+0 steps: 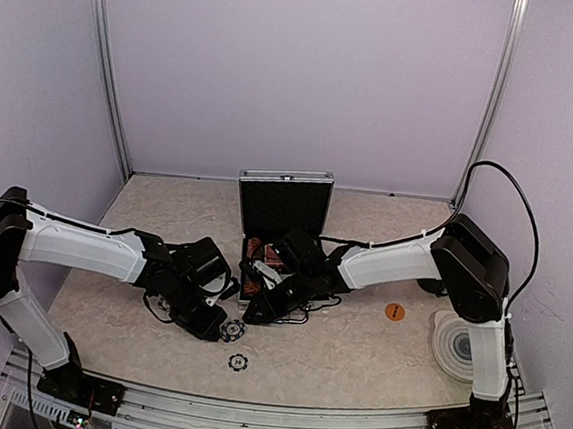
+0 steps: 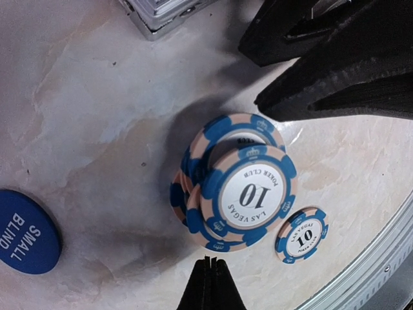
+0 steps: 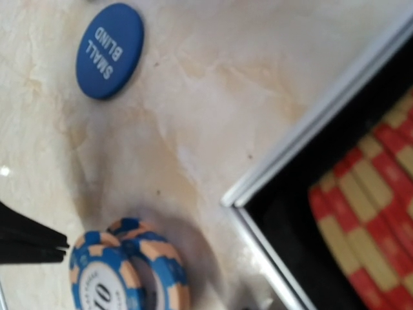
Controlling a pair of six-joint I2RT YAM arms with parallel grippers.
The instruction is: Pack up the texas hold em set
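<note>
The silver case (image 1: 285, 179) stands open at the table's middle, black inside, with red chips (image 3: 371, 206) in its tray. Just in front of it a leaning stack of blue "10" chips (image 2: 239, 184) rests on the table. A single blue chip (image 2: 302, 234) lies beside the stack, and a blue "SMALL BLIND" button (image 3: 110, 50) lies nearby. My left gripper (image 2: 208, 261) is shut and empty, its tip just short of the stack. My right gripper (image 2: 251, 72) hovers on the stack's far side, fingertips slightly apart with nothing seen between them.
An orange round button (image 1: 394, 311) lies right of the case. A grey ringed coaster (image 1: 459, 345) sits at the right edge. The metal rail (image 2: 381, 258) of the table's near edge runs close in front of the single chip.
</note>
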